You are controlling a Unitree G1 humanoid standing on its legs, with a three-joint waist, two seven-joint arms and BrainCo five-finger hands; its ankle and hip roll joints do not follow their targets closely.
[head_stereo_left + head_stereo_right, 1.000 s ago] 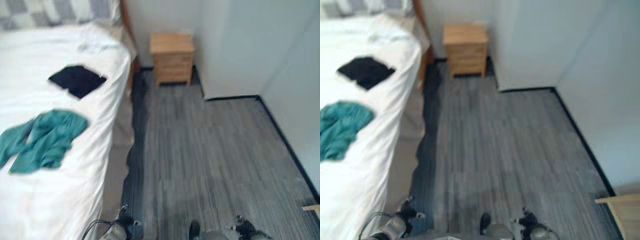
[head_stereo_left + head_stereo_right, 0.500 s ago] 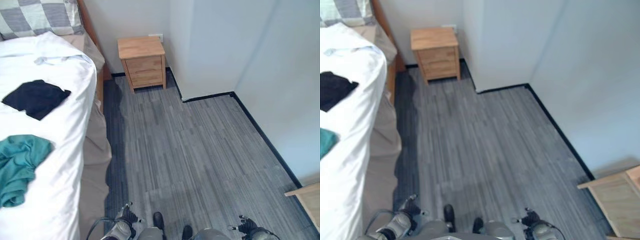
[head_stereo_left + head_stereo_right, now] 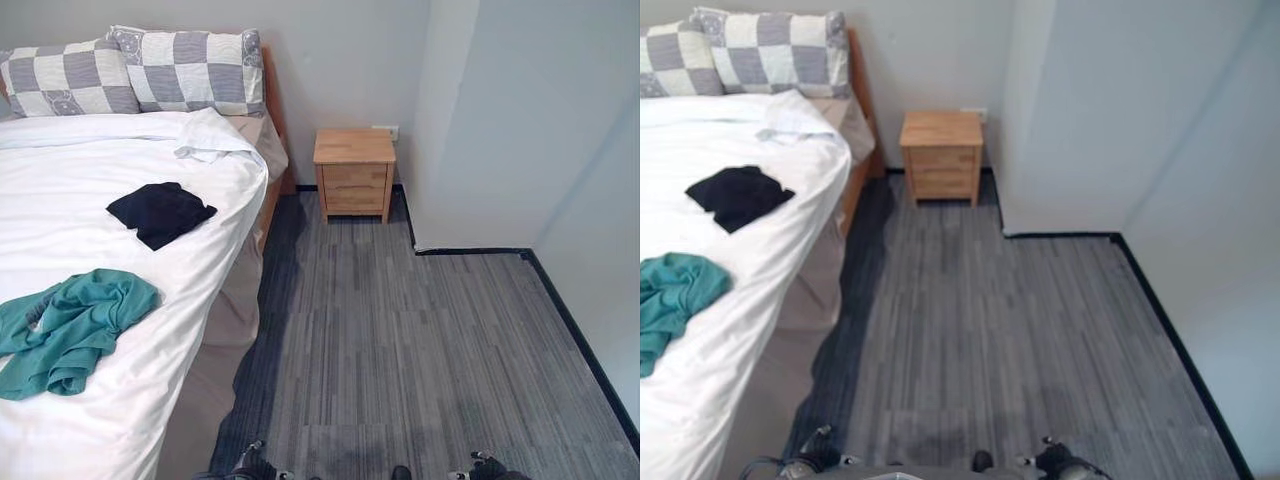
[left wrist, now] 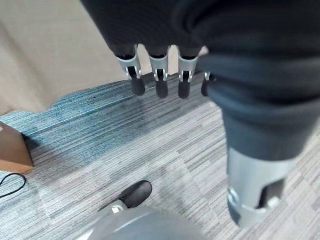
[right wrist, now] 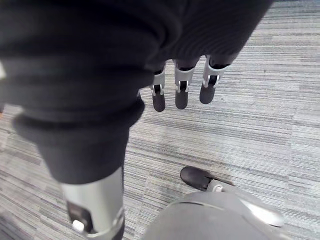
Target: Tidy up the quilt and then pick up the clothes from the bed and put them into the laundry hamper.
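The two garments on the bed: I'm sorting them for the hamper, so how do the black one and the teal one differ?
The black garment lies compact and fairly flat; the teal garment is crumpled and sprawls wider. The black garment sits nearer the checked pillows; the teal garment lies nearer the foot end, closer to the robot. Both rest on the white quilt, apart from each other, untouched by either hand.
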